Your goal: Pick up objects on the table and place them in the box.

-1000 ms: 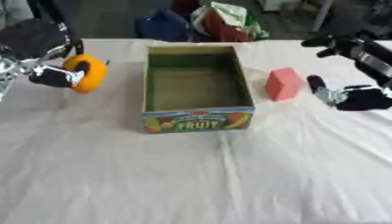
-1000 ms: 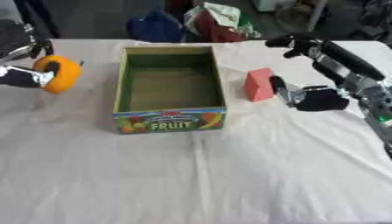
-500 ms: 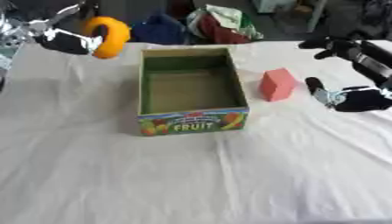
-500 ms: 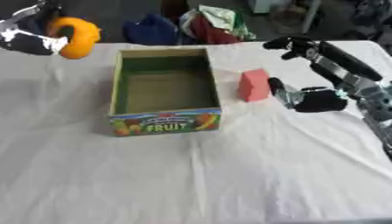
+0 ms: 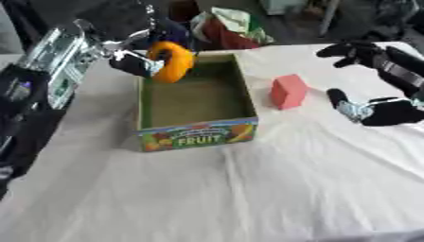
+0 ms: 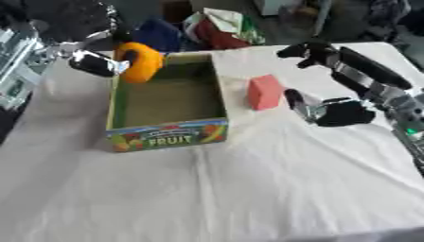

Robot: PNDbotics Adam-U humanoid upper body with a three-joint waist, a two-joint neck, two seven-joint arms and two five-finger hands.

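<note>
My left hand [image 5: 132, 60] is shut on an orange-yellow round fruit [image 5: 172, 61] and holds it in the air over the far left corner of the open cardboard box [image 5: 195, 134], which is green inside with "FRUIT" on its front. A red block [image 5: 288, 91] stands on the white cloth just right of the box. My right hand [image 5: 374, 109] hovers open to the right of the block, apart from it, thumb low and fingers [image 5: 352, 49] spread above.
A white cloth [image 5: 248, 189] covers the table. Bags and clutter [image 5: 228, 26] lie beyond the far edge, close behind the box. Dark equipment [image 5: 33, 80] stands at the left edge.
My left hand has carried the orange fruit rightward, from left of the box to over its far left corner. The camera has shifted. The right hand and red block stay where they were.
</note>
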